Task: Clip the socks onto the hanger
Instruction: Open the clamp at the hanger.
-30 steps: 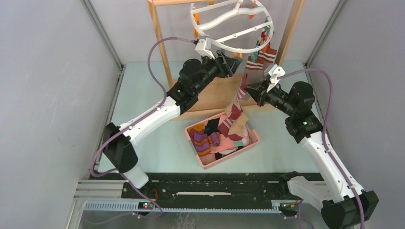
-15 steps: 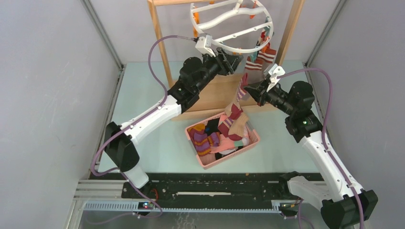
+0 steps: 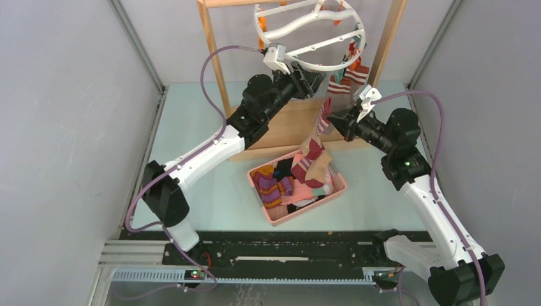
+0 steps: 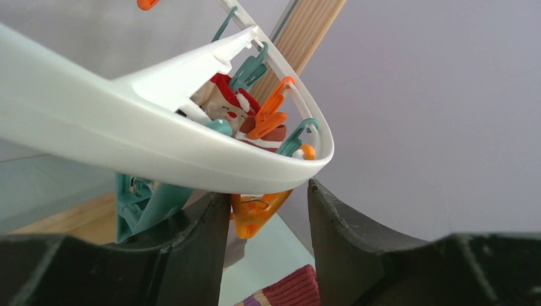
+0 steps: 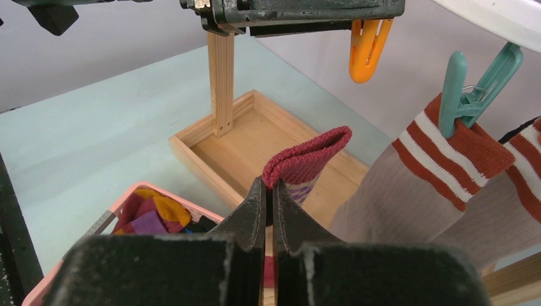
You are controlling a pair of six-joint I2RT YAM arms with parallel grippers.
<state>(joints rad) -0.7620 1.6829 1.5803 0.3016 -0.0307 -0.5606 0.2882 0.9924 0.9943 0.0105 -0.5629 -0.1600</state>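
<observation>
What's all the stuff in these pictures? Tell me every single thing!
hanger: one, white ring, up high between the wooden rack's posts
clips: several, orange and teal, dangling from the hanger's rim
clipped socks: at least two, cream with red stripes, pinned under the hanger
held sock: one, maroon cuff with purple stripes, trailing down to the basket
basket: one, pink, middle of the table
basket socks: a heap, mixed colours, inside the basket
wooden rack: one, pale wood, back of the table
table: one, pale green, under everything
left gripper: one, black, open either side of an orange clip
right gripper: one, black, shut on the held sock
</observation>
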